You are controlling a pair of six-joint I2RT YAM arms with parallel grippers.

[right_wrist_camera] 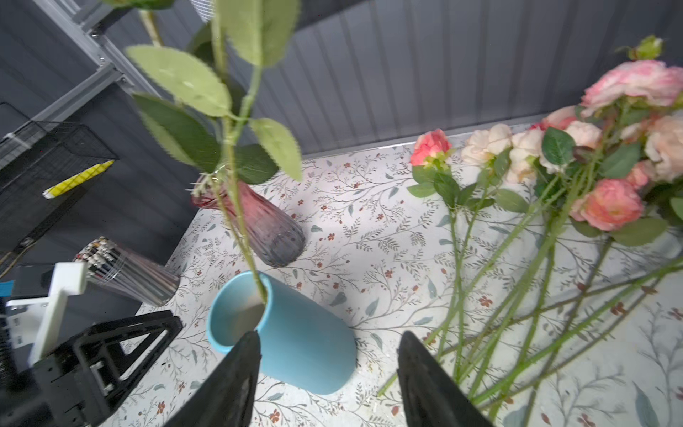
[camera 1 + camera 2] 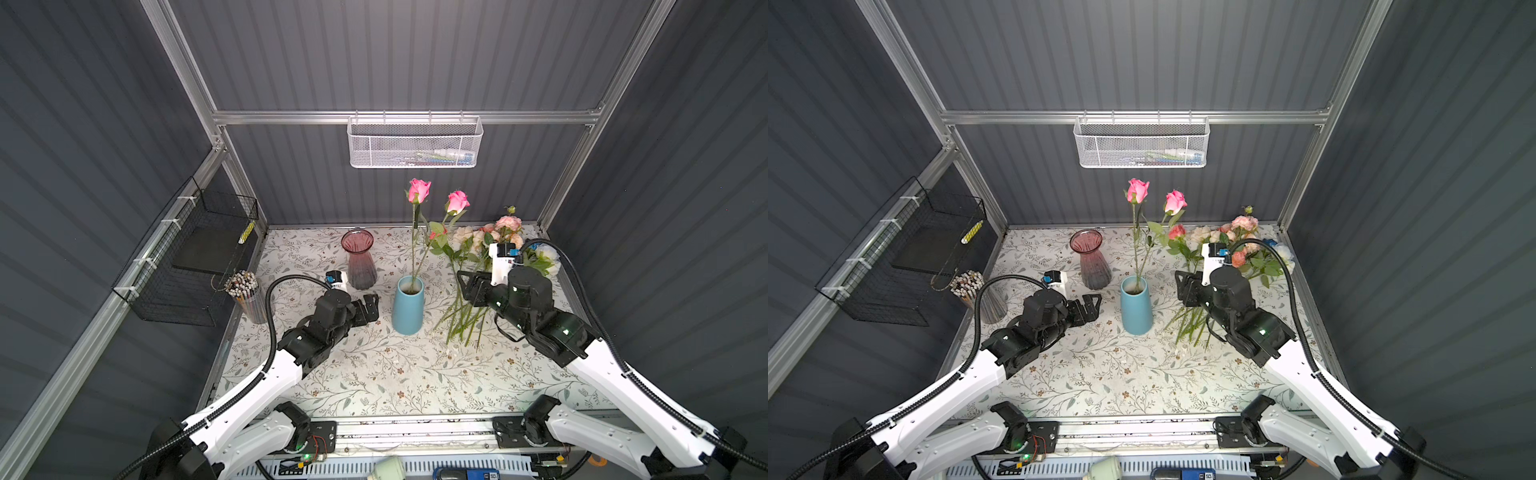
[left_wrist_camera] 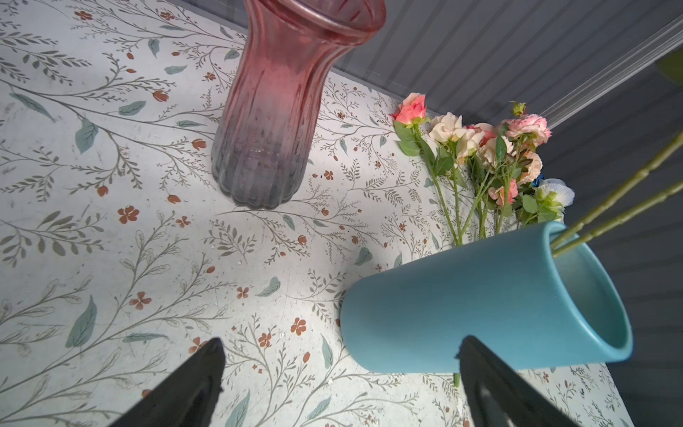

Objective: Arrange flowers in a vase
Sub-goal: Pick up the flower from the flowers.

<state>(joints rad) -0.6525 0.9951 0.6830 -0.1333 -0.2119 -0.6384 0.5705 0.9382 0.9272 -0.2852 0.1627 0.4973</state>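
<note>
Flowers: the loose flowers (image 2: 494, 245) lie heaped by the far right corner of the worktop (image 2: 374, 374); two pink roses (image 2: 419, 191) stand in the blue vase (image 2: 408, 307) at mid-worktop.
Long axis: blooms toward the far edge, stems (image 2: 465, 320) fanning toward the near edge, just beside the vase.
Right fingers: my right fingers (image 1: 425, 380) hover over those stems, spread apart, holding nothing.
Left fingers: my left fingers (image 3: 192, 384) are spread wide and empty, on the vase's other side.
Nearer arm: the right, I judge; I should close across one stem, not along it.
</note>
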